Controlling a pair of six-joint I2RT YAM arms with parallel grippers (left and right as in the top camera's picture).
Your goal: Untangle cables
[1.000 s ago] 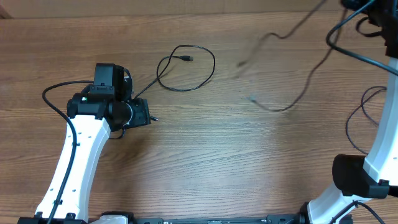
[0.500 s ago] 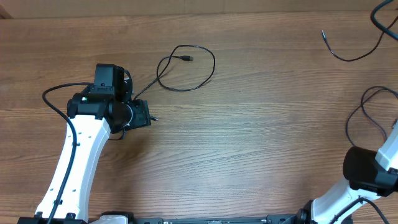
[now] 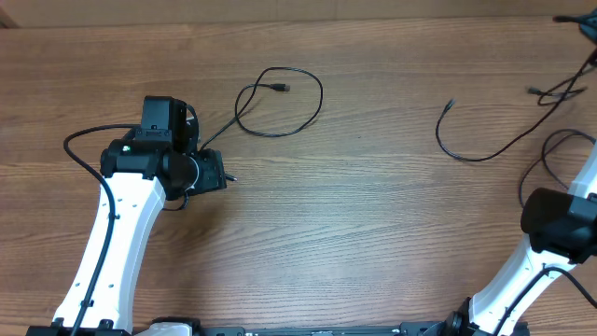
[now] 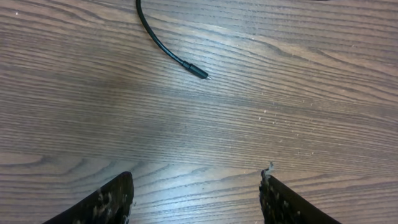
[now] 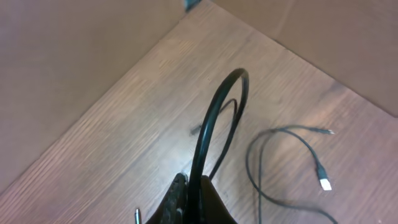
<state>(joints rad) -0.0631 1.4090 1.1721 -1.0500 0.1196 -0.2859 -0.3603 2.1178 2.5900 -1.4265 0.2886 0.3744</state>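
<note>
At the left of the overhead frame, the left gripper [image 3: 224, 175] sits low over the wooden table [image 3: 354, 233]; in the left wrist view its fingers [image 4: 118, 199] stand wide apart with only bare wood between them, nothing gripped.

Looped cable [image 3: 321, 93]: one open loop, upper centre of the overhead frame, lying flat; its small plug [image 3: 280, 87] rests inside the loop; a tail runs down-left toward the left gripper.

Key relation: in the left wrist view a cable end [image 4: 198, 71] lies ahead of the open jaws, toward the top of the frame and about on their centreline, apart from both fingers; its long axis runs diagonally, upper left to lower right. Judgement: this is the tail of the looped cable, so the left arm is the nearer one by far; a grasp would call for moving forward, probably with some wrist turn to cross that axis.

Right gripper [image 5: 189, 186]: pinched together on the held cable [image 5: 214, 118], which arcs up from the fingers; overhead, that cable [image 3: 480, 160] sweeps in a curve at the right of the frame, free end toward centre, well apart from the loop.

A further cable [image 5: 252, 155] with a silvery plug [image 5: 323, 183] lies at lower right of the right wrist view; judgement: the two main cables look separated.
</note>
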